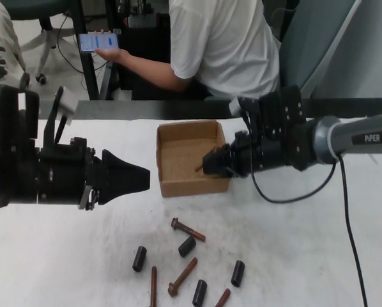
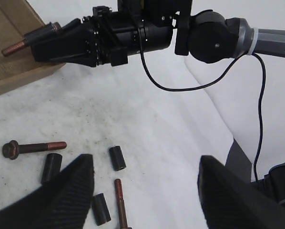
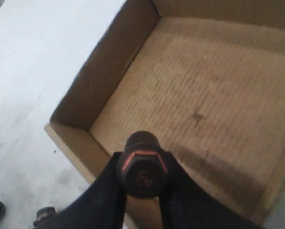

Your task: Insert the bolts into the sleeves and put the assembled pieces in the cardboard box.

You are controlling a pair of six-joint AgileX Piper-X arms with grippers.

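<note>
A rust-coloured metal bolt with a hexagonal head (image 3: 142, 168) is the nearest thing in the right wrist view. The two black fingers (image 3: 102, 200) of the right gripper (image 1: 211, 163) are closed tightly on both sides of it. In the left wrist view a short dark sleeve (image 2: 37, 36) appears to sit on the shank of this bolt. The coppery threaded end sticks out over the open brown cardboard box (image 1: 178, 187). The piece is held above the inside of the box, near its right wall. I cannot tell if it touches the floor of the box.

The left gripper (image 2: 146, 164) hangs over the bench covered with white cloth (image 1: 306, 256), to the left of the box and apart from it. Its fingers are spread widely and they hold nothing.

On the cloth in front of the box lie the loose parts. There are four more rusty bolts, and one of them (image 1: 188, 229) is closest to the box. There are also four short black cylindrical sleeves, for example one (image 1: 139, 258) on the left side and one (image 1: 237, 273) on the right side
</note>
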